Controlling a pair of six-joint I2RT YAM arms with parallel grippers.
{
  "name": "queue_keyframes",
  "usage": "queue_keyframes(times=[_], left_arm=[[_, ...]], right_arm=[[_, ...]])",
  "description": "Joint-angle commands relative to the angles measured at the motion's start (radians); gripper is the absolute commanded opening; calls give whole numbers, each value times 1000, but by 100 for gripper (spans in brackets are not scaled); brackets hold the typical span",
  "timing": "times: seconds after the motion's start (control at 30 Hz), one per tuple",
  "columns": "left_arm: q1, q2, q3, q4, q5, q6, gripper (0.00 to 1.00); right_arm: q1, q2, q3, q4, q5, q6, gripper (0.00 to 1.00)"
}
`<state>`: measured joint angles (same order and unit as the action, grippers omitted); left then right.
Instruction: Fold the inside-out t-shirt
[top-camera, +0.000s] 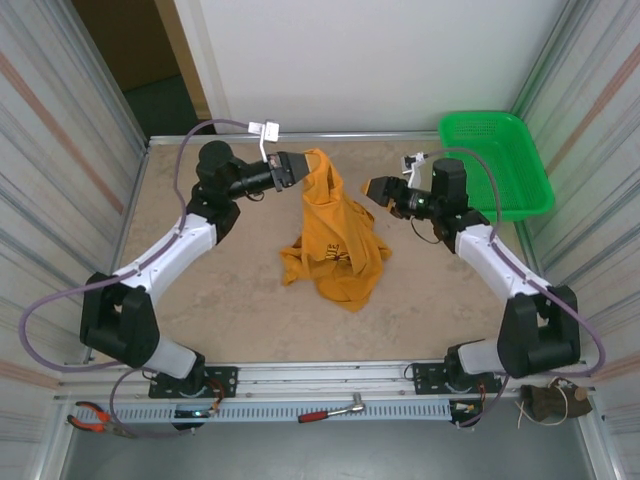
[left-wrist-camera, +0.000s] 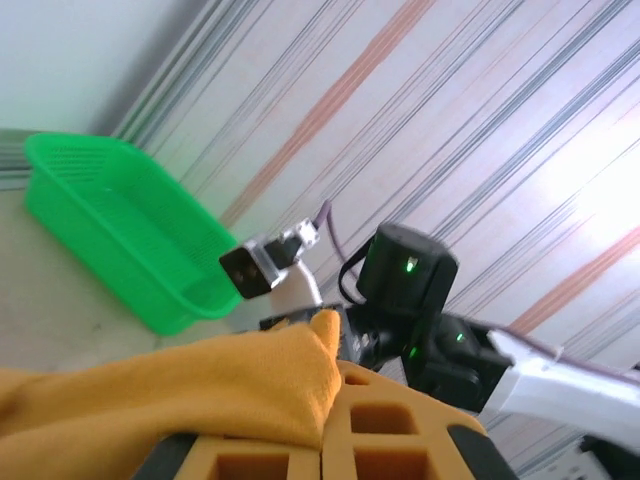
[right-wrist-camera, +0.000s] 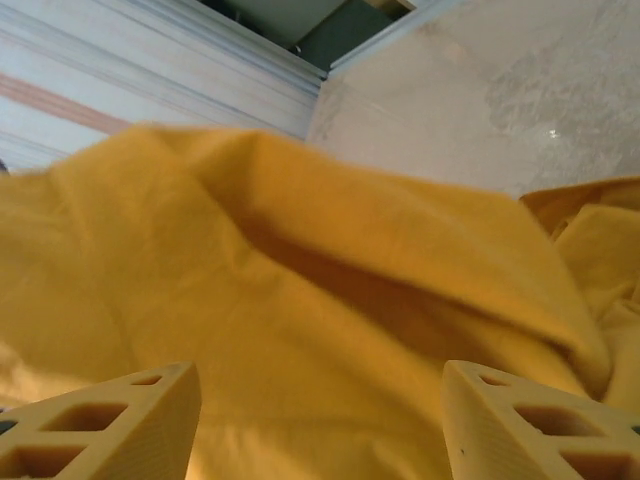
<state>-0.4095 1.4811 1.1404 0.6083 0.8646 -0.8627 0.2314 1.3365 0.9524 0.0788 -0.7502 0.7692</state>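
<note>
The inside-out t-shirt (top-camera: 332, 240) is orange-yellow, bunched and partly lifted off the tabletop, with a small dark logo (top-camera: 331, 253) facing up. My left gripper (top-camera: 300, 168) is shut on its raised top edge, and the cloth (left-wrist-camera: 180, 390) drapes over the closed orange fingers (left-wrist-camera: 380, 425). To the right of the shirt, my right gripper (top-camera: 373, 190) points at it with its jaws open. In the right wrist view the two pale fingers (right-wrist-camera: 120, 425) stand wide apart and the shirt (right-wrist-camera: 300, 290) hangs just beyond them, not pinched.
A green plastic basket (top-camera: 497, 165) sits at the back right corner, also in the left wrist view (left-wrist-camera: 110, 230). Striped walls close in the table on both sides. Pliers (top-camera: 95, 418) and a wrench (top-camera: 335, 410) lie on the front rail.
</note>
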Motion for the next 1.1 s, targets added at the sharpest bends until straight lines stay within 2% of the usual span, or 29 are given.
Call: queue_keyframes(times=[0.0,0.1,0.2,0.27,0.37,0.6,0.7,0.73,0.8,0.87,0.9,0.97,1.03,1.07], left_arm=[[8,34,-11,277,74,-210,0],[6,62,-9,359,60,-301,0],[1,70,3,378,57,-335,0],[-8,62,12,352,62,-322,0],[-21,42,24,288,62,-281,0],[-37,25,48,210,53,-245,0],[-38,30,47,216,44,-256,0],[-38,33,46,218,42,-261,0],[-38,35,41,231,39,-271,0],[-30,35,31,220,38,-265,0],[-22,30,22,210,32,-259,0],[12,11,-13,161,0,-225,0],[50,-8,-46,65,-52,-171,0],[68,-17,-61,13,-80,-135,5]], right_arm=[[16,-132,40,-67,56,-49,59],[54,-161,106,-138,88,-94,59],[108,-132,186,-196,130,-151,72],[135,-90,235,-224,158,-186,74],[151,-27,278,-219,159,-197,74],[187,63,312,-212,161,-214,65],[189,93,311,-207,172,-215,58],[188,105,312,-203,166,-212,53],[188,119,320,-197,145,-209,32],[183,118,335,-202,113,-210,4],[174,110,341,-206,95,-211,0],[135,71,325,-163,28,-178,0],[88,38,285,-44,-86,-101,0],[66,25,262,38,-147,-52,0]])
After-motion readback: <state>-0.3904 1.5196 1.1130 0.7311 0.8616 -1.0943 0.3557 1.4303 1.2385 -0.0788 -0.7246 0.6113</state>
